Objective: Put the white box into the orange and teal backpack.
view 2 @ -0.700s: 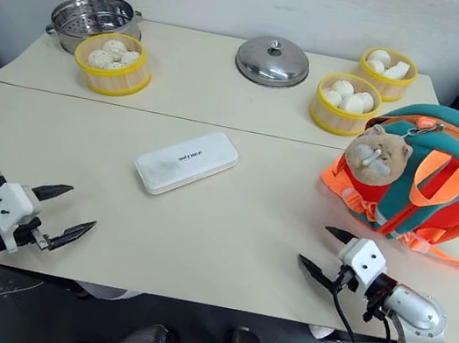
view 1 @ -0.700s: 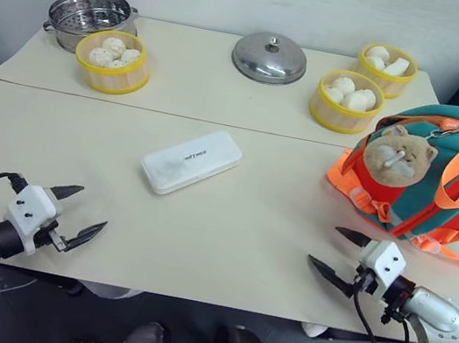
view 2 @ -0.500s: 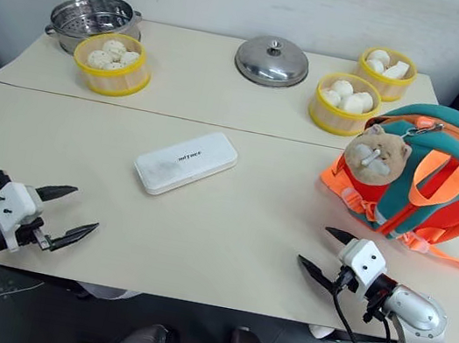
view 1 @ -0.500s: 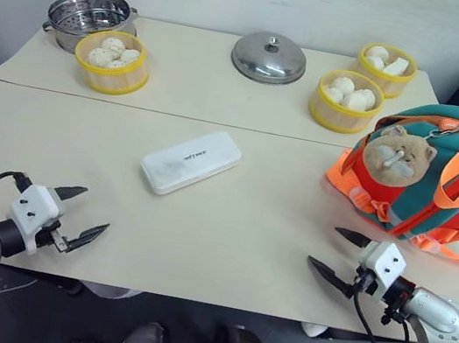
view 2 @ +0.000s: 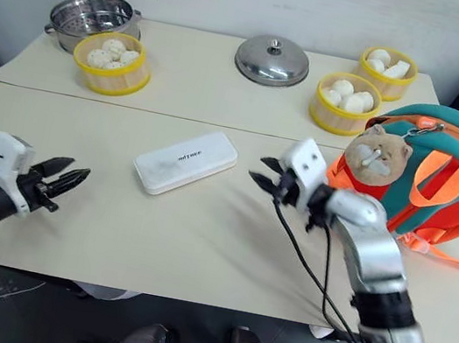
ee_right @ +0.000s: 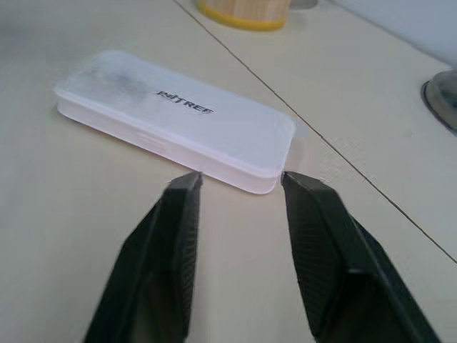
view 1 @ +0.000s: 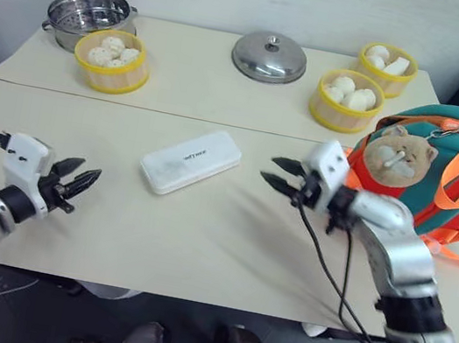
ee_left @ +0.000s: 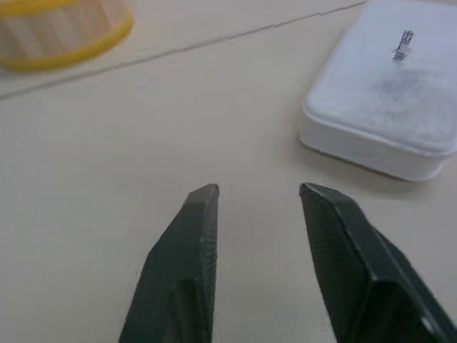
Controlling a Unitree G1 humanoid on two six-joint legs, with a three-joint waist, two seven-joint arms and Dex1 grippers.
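At the left, the left gripper (view 1: 76, 181) hovers low over the cream tabletop (view 1: 200, 237), fingers slightly spread and empty. The white box (view 1: 191, 161) lies flat near the middle of the tabletop, untouched. Just to its right, the right gripper (view 1: 283, 174) points at the box's near end, fingers parted and holding nothing. At the far right, the orange and teal backpack (view 1: 440, 186) rests on the tabletop.

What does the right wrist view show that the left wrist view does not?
Right wrist view: the white box's dark lettering legible, its full length visible, plus the open right gripper before one end. Left wrist view: the open left gripper and a yellow steamer basket, with part of the box. Shared: the box flat on the cream table, untouched.
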